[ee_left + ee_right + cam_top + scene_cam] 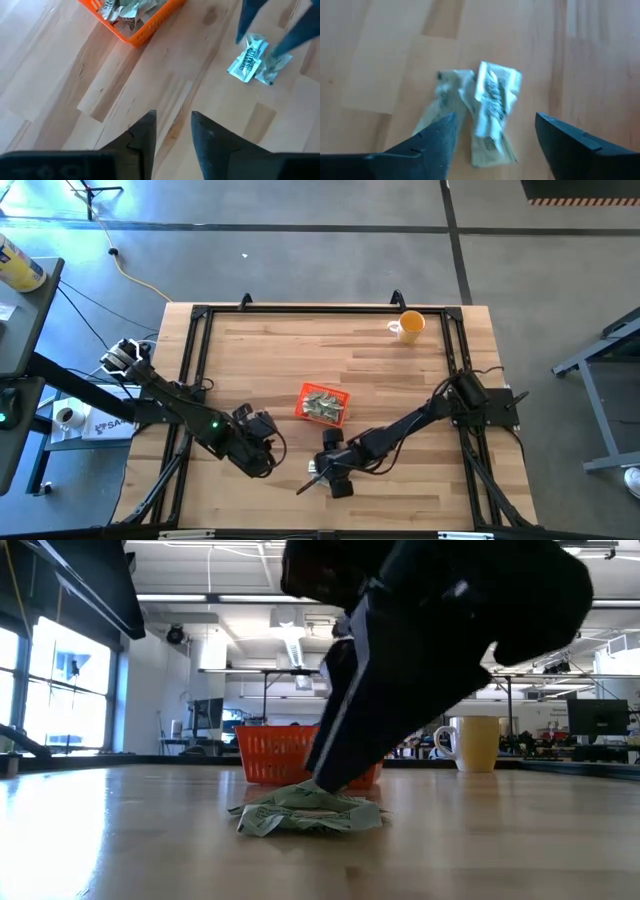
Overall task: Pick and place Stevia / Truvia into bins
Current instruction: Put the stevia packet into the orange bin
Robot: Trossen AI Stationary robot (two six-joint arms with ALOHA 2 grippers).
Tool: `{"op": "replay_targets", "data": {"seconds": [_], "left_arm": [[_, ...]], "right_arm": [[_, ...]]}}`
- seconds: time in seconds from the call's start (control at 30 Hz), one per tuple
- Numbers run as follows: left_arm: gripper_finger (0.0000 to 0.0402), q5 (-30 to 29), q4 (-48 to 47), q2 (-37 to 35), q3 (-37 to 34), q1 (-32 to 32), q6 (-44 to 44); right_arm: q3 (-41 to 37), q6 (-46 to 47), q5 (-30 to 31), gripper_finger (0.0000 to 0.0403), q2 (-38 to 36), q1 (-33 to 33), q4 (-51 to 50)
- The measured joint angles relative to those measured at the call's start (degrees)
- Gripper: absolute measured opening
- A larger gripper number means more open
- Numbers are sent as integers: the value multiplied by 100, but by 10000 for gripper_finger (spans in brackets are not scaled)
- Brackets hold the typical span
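Observation:
Crumpled green and white Stevia / Truvia packets (492, 100) lie in a small pile on the wooden table (400, 480), near its front edge. My right gripper (495, 118) is open and slants down over the pile (254, 60), one finger on each side of it. The orange bin (322, 403) rests on the table just beyond and holds several packets (122, 7). My left gripper (173, 116) hovers open over bare wood to the bin's left, with nothing between its fingers. My right gripper comes at the pile of packets slanting down from the table's right. In the low view one finger (330, 755) reaches down to the pile's top (310, 790). Whether it touches the paper I cannot tell. The pile lies flat on the table.
A yellow cup (408, 326) stands at the table's far right. A black frame (200, 315) runs along the table's edges. Bare wood lies between the bin and the far edge.

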Motion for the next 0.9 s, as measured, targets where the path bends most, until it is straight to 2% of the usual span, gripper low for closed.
{"op": "replay_targets", "data": {"seconds": [0.37,0.7,0.9], "left_arm": [[151,81,-12,-2,0,-35,208],[152,83,-98,-2,0,-48,190],[152,83,-108,-2,0,-48,188]], "right_arm": [[2,353,-66,149,-2,-2,-249],[2,203,-154,12,-2,-101,-247],[263,365,75,4,-103,-383,-600]]}}
